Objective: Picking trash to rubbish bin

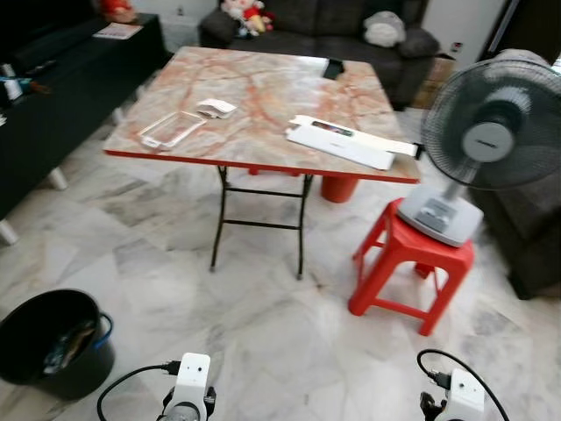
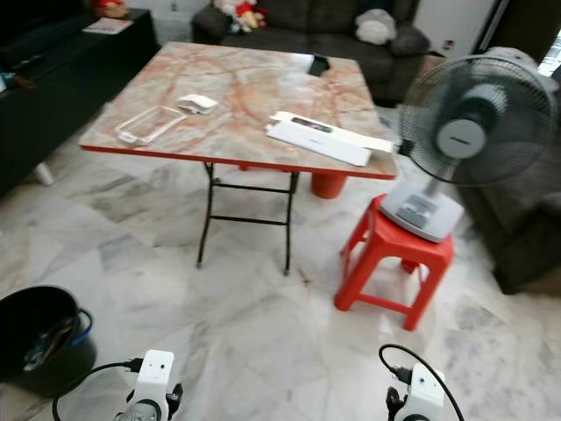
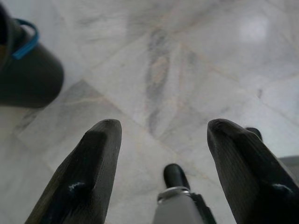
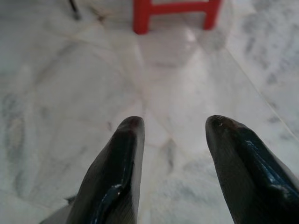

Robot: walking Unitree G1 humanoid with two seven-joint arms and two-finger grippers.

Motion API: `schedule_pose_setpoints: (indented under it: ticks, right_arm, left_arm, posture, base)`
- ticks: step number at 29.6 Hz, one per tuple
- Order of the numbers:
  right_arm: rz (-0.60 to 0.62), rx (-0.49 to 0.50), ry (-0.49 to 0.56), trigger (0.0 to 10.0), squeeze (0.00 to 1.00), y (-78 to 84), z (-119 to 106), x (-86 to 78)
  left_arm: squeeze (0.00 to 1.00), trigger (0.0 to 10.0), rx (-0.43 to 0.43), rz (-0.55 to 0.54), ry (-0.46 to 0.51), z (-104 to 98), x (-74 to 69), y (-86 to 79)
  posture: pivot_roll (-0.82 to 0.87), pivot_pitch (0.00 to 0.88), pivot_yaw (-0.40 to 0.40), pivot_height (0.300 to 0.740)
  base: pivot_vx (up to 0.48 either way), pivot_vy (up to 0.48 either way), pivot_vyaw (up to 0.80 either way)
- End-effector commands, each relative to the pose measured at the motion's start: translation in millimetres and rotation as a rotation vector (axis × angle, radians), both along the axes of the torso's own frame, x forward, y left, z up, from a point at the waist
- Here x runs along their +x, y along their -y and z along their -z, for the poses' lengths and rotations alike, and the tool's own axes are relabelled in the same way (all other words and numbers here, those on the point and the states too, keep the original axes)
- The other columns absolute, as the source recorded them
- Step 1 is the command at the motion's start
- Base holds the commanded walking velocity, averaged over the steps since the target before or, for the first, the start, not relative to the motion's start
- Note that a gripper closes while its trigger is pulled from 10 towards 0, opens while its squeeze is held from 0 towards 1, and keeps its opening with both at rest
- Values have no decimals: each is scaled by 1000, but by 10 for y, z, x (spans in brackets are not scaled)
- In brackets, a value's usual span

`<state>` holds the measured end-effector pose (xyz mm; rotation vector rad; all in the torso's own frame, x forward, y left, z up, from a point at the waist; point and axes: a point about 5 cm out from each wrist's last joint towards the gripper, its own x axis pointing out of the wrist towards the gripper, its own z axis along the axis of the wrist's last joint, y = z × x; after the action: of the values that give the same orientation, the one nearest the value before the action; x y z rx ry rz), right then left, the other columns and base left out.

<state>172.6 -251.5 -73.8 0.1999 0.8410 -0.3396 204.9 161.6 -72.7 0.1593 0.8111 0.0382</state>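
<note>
Both end effectors hang low and spread wide with nothing between their fingers: the left end effector point(image 3: 161, 140) points at bare marble floor point(image 3: 187, 70) with the black bin point(image 3: 28, 70) just off to one side, and the right end effector point(image 4: 175, 140) points at floor with the foot of the red stool point(image 4: 173, 11) further ahead. From the head camera, the two wrists sit at the lower edge of the picture, well short of the desk point(image 1: 263, 88).

Judging from this, the job is at an early or between-trips stage. The bin point(image 1: 57, 342) stands on the floor at the robot's left and already has some scraps inside, so part of the collecting may be done. Still lying on the desk are a clear plastic tray point(image 1: 171, 129) near the left edge, a small crumpled white wrapper point(image 1: 216, 108) beside it, and a long white box point(image 1: 346, 140) toward the right edge. A fan point(image 1: 491, 132) stands on the stool point(image 1: 408, 263) to the right. What remains is likely to approach the desk, pick up an item and carry it back.
</note>
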Motion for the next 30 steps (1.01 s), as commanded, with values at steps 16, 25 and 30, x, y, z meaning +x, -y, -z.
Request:
schedule_pose_setpoints:
  ticks: [16, 25, 30]
  right_arm:
    - [22, 33, 62, 10000, 0, -8, -61, 119]
    - [25, 17, 62, 10000, 0, 9, -60, 105]
    - [22, 14, 74, 10000, 0, 19, -74, 119]
  left_arm:
    - [0, 10000, -2, 48, 73, -126, 213, 97]
    - [0, 10000, 2, 46, 64, -100, 168, 82]
    - [0, 10000, 5, 50, 86, -126, 202, 86]
  posture:
    - [-72, 29, -68, 740]
    - [-66, 29, -70, 740]
    - [-69, 30, -71, 740]
  base:
    - [105, 0, -50]
    - [290, 0, -267]
    - [332, 0, 0]
